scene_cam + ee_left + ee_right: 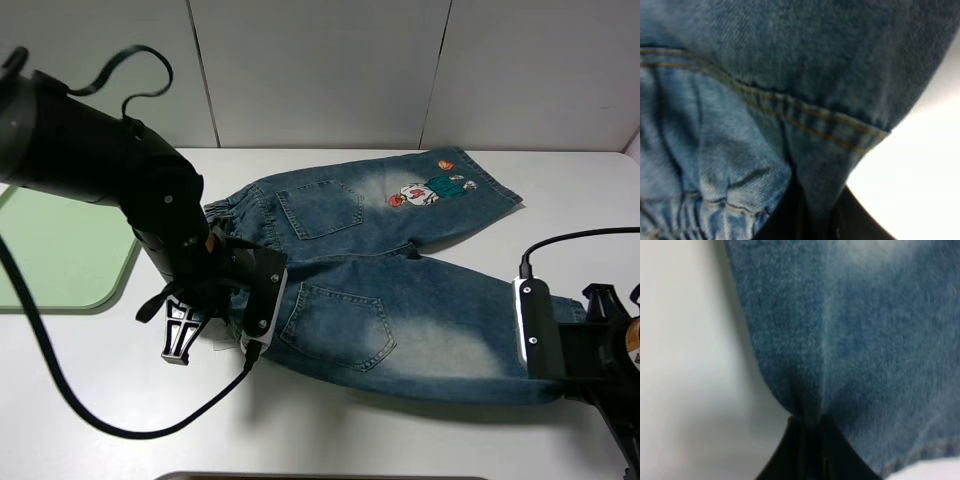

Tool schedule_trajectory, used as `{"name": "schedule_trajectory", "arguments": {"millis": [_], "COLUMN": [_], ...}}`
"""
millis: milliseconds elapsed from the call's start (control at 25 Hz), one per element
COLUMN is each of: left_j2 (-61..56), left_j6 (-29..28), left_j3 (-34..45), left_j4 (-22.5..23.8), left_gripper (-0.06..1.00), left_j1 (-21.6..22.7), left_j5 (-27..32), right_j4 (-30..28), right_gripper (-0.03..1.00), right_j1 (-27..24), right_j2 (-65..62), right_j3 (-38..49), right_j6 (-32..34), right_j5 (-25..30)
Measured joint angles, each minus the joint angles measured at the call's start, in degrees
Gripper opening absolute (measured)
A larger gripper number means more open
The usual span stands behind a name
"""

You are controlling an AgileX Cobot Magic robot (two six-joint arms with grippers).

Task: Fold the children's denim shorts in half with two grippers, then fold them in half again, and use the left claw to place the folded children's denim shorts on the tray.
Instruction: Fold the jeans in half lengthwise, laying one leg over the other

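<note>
The children's denim shorts [380,260] lie spread on the white table, waistband to the left, the embroidered leg at the back. My left gripper [243,318] is shut on the near corner of the gathered waistband; in the left wrist view the pinched denim [815,190] runs down into the dark jaws. My right gripper [558,325] is shut on the hem of the near leg, and in the right wrist view the cloth [810,405] bunches into its closed fingers. The near leg looks slightly raised off the table. The tray [60,250] lies at the left edge, partly behind my left arm.
A white panelled wall [400,70] stands behind the table. A black cable [90,400] loops from the left arm across the front left of the table. A dark edge [320,476] shows at the bottom of the exterior view.
</note>
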Motion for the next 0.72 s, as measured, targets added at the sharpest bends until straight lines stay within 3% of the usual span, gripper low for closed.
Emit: {"name": "schedule_trajectory", "arguments": {"millis": [240, 720], "left_j2": [-6.8, -18.9], "left_j6": [-0.3, -0.7], "left_j3": [0.1, 0.1], "left_j4": [-0.1, 0.1], "left_gripper": [0.04, 0.04], "left_j1": [0.0, 0.0], "left_j5": [6.4, 16.5], "right_j4": [9.9, 17.1], "right_gripper": [-0.03, -0.03], "right_j1": [0.0, 0.0], "right_j2": [-11.0, -15.8], "right_j3": [-5.5, -18.9], "right_j6": [0.5, 0.1], "right_j5": [10.8, 28.2]}}
